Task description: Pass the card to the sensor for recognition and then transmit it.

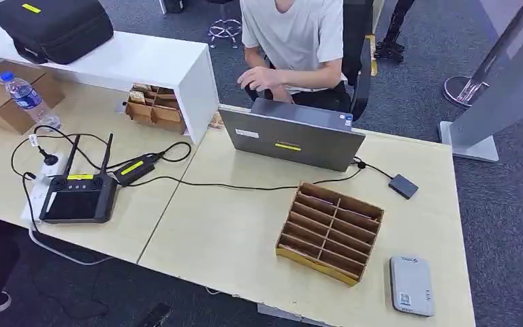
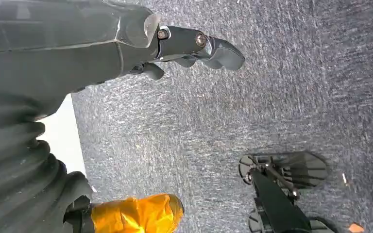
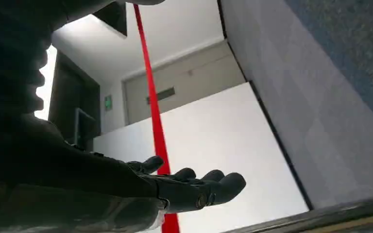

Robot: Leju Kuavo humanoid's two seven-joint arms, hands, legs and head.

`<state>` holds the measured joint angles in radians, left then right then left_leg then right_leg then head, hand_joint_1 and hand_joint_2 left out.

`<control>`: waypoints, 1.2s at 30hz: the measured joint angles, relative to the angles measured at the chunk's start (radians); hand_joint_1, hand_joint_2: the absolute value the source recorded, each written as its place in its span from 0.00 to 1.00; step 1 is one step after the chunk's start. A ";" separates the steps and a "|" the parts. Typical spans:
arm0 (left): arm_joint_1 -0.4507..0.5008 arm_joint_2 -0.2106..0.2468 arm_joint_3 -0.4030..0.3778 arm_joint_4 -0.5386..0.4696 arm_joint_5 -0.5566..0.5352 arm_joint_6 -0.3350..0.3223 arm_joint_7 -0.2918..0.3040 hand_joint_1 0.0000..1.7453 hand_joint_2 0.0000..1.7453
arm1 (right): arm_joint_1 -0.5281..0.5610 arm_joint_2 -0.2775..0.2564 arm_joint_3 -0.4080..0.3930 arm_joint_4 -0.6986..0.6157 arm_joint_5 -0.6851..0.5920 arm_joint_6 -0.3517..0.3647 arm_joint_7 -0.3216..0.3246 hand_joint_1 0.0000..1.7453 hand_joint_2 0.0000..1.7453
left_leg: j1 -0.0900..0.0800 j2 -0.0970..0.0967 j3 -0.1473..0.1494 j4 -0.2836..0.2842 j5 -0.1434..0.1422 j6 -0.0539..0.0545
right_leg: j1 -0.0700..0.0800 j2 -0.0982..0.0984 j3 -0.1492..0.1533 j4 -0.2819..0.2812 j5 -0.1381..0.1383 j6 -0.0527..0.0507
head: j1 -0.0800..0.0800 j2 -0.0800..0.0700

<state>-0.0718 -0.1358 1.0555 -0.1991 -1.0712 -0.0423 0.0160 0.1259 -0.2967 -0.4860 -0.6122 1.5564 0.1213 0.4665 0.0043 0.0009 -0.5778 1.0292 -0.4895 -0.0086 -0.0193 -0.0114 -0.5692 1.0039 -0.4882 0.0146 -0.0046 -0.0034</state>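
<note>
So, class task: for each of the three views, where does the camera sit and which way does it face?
Head view: high on the body, looking down at the table; no arms.
Left wrist view: behind the left hand, facing carpet.
Right wrist view: behind the right hand, facing white walls.
Shared: head and left wrist views both show grey carpet.

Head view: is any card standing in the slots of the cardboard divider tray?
No, the cardboard divider tray on the table shows bare slots.

A: Can any writing be made out?
B: None. The yellow stickers on the laptop (image 1: 287,146), controller (image 1: 80,177), charger (image 1: 131,167) and black case (image 1: 31,8) are too small, as is the reader's (image 1: 404,298) label.
</note>
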 joint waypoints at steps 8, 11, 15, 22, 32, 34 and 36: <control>0.000 0.000 0.013 0.000 -0.017 0.013 0.024 0.00 0.00 | -0.029 0.111 -0.039 0.094 0.000 -0.019 -0.044 0.00 1.00 | 0.000 0.000 0.000 0.000 0.000 0.000 | 0.000 0.000 0.000 0.000 0.000 0.000 | -0.001 0.000; -0.001 0.000 0.016 0.000 -0.020 0.022 0.035 0.00 0.00 | -0.033 0.144 -0.045 0.106 0.000 -0.013 -0.047 0.00 1.00 | 0.001 0.000 0.000 0.000 0.000 0.000 | 0.001 0.000 0.000 0.000 0.000 0.000 | 0.001 0.000; -0.002 0.000 0.016 0.000 -0.034 0.035 0.058 0.00 0.00 | -0.040 0.202 -0.064 0.118 0.000 -0.003 -0.053 0.00 1.00 | 0.001 0.000 0.000 0.000 0.000 0.000 | 0.001 0.000 0.000 0.000 0.000 0.000 | -0.001 0.000; -0.002 -0.002 0.016 0.000 -0.042 0.089 0.088 0.00 0.00 | -0.053 0.282 -0.099 0.133 -0.001 -0.003 -0.062 0.00 1.00 | 0.001 0.000 0.000 0.000 0.000 0.000 | 0.001 0.000 0.001 0.000 0.000 -0.001 | 0.000 0.000; -0.002 -0.004 0.017 0.000 -0.044 0.095 0.093 0.00 0.00 | -0.057 0.310 -0.118 0.140 -0.001 -0.007 -0.064 0.00 1.00 | 0.001 0.000 0.000 0.000 0.000 0.000 | 0.000 0.000 0.001 0.000 0.000 -0.001 | 0.000 0.000; -0.002 -0.005 0.017 0.000 -0.046 0.103 0.096 0.00 0.00 | -0.059 0.327 -0.132 0.140 -0.001 -0.010 -0.071 0.00 1.00 | 0.001 0.000 0.000 0.000 0.000 0.000 | 0.000 0.000 0.001 0.000 0.000 -0.001 | 0.000 0.000; -0.002 -0.008 0.017 0.000 -0.051 0.117 0.105 0.00 1.00 | -0.066 0.362 -0.167 0.138 0.000 0.003 -0.072 0.00 1.00 | 0.001 0.000 0.000 0.000 0.000 0.000 | 0.001 0.000 0.001 0.000 0.000 -0.001 | 0.000 0.000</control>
<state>-0.0740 -0.1434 1.0723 -0.1991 -1.1227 0.0744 0.1213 0.0601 0.0653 -0.6533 -0.4738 1.5560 0.1239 0.3948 0.0054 0.0011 -0.5775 1.0290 -0.4892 -0.0090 -0.0185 -0.0114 -0.5685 1.0042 -0.4885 0.0139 -0.0042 -0.0034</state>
